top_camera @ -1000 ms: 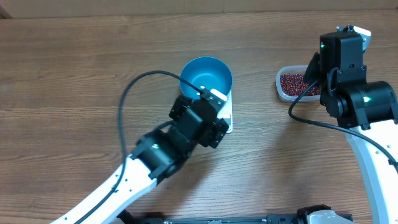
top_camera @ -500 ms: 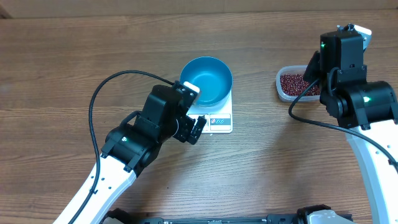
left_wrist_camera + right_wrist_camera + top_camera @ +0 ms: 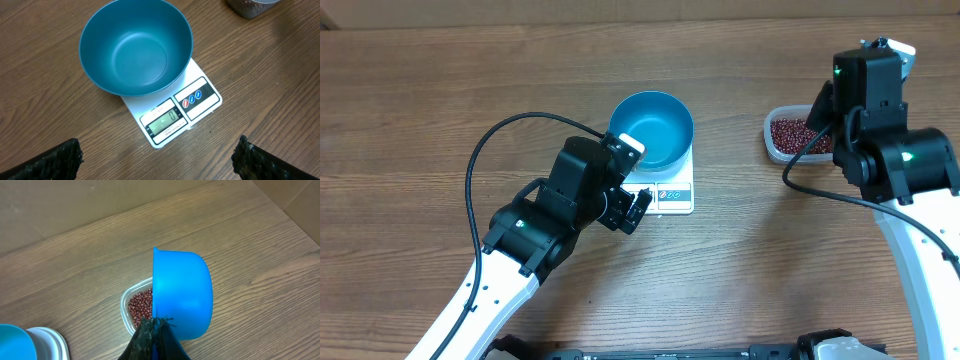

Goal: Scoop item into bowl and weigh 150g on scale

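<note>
The empty blue bowl (image 3: 652, 130) (image 3: 136, 47) stands on the white scale (image 3: 672, 196) (image 3: 175, 112), whose display faces my left gripper. My left gripper (image 3: 636, 178) (image 3: 157, 167) hovers just in front of the scale, open wide, with nothing between its fingertips (image 3: 62, 157). The red-brown beans (image 3: 788, 132) (image 3: 141, 305) lie in a clear plastic tub (image 3: 772, 145) at the right. My right gripper (image 3: 156, 327) is shut on the handle of a blue scoop (image 3: 182, 292), held on its side above the tub's right edge, mouth turned left. Its inside is hidden.
A black cable (image 3: 495, 150) loops off the left arm over the wooden table (image 3: 420, 110). The right arm's wrist (image 3: 868, 80) hangs over the tub's right side. A tan wall (image 3: 75, 205) borders the table behind the tub.
My left arm drew back to the left, off the scale's front, then stopped; the scale's display now shows. The right arm with the scoop has not moved.
</note>
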